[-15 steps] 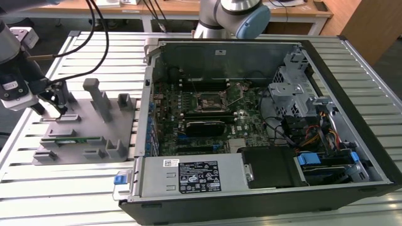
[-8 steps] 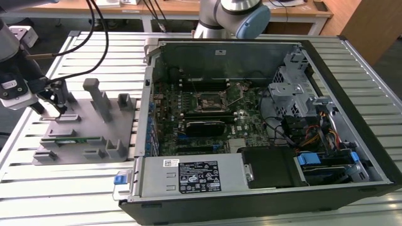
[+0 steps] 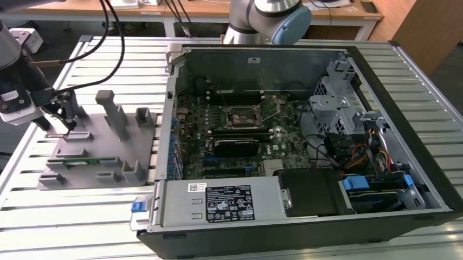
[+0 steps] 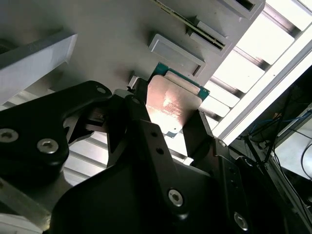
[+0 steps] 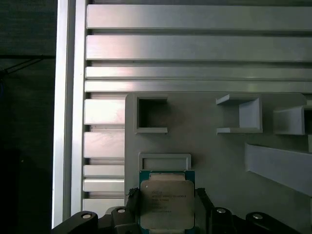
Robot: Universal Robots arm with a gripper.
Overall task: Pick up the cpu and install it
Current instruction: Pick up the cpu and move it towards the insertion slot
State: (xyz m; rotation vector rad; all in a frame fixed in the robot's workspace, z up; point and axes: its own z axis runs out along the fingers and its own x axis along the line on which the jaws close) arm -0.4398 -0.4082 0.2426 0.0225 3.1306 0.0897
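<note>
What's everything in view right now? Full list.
cpu: one, silvery top, green edge, between the gripper fingers over the fixture.
fixture: one, grey, on the table at the exterior view's left.
memory stick: one, green, in the fixture.
computer case: one, black, open, beside the fixture.
socket: one, black, metal frame, inside the case.
table: one, silver slats.
arm: one, grey and blue, behind the case.
gripper: one, black, shut on the cpu.

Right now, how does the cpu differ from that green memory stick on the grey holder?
The cpu is a square chip with a silvery metal top; the memory stick is long, thin and green. The cpu sits between the fingers of the end effector, while the memory stick lies in a slot of the grey holder, untouched. Both are at that holder, outside the computer case.
</note>
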